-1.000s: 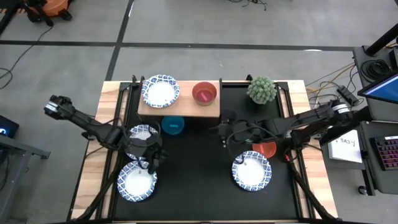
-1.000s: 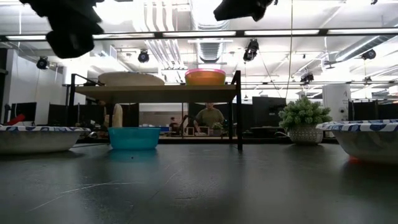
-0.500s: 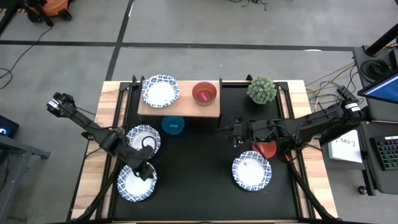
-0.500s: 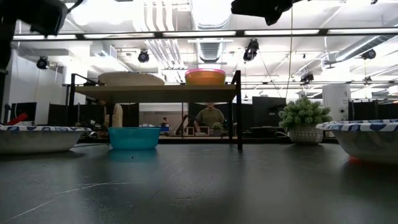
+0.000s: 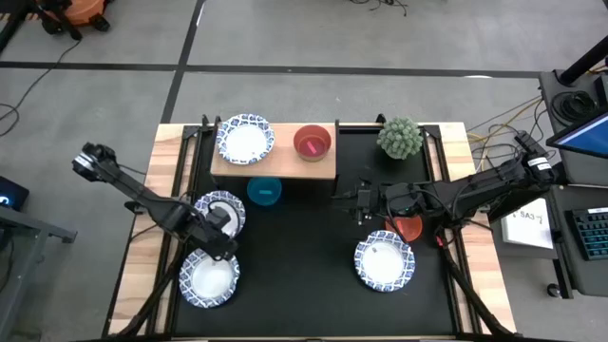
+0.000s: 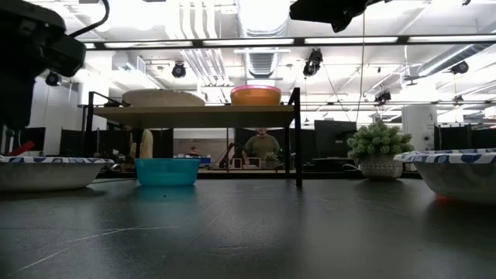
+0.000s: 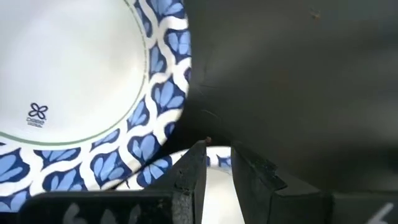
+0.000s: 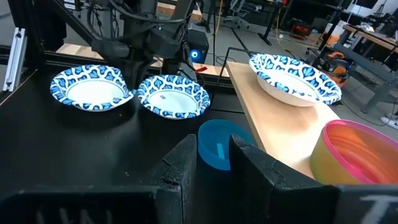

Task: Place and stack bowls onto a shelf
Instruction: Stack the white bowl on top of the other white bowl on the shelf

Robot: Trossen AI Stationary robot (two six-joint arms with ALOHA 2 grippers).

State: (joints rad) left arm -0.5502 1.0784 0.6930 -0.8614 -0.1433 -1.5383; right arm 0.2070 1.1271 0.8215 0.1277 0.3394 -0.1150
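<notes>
The shelf (image 5: 274, 163) at twelve o'clock carries one patterned bowl (image 5: 245, 139) and a red bowl (image 5: 313, 142); five others wait while the left gripper (image 5: 225, 249) and right gripper (image 5: 362, 202) hover, fingers narrowly parted, empty.

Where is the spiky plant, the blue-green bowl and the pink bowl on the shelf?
spiky plant (image 5: 400, 138), high view, middle of its green top.
teal bowl (image 6: 167, 171), low view, middle of its outer wall.
magenta bowl (image 5: 313, 143), high view, its inside bottom.
</notes>
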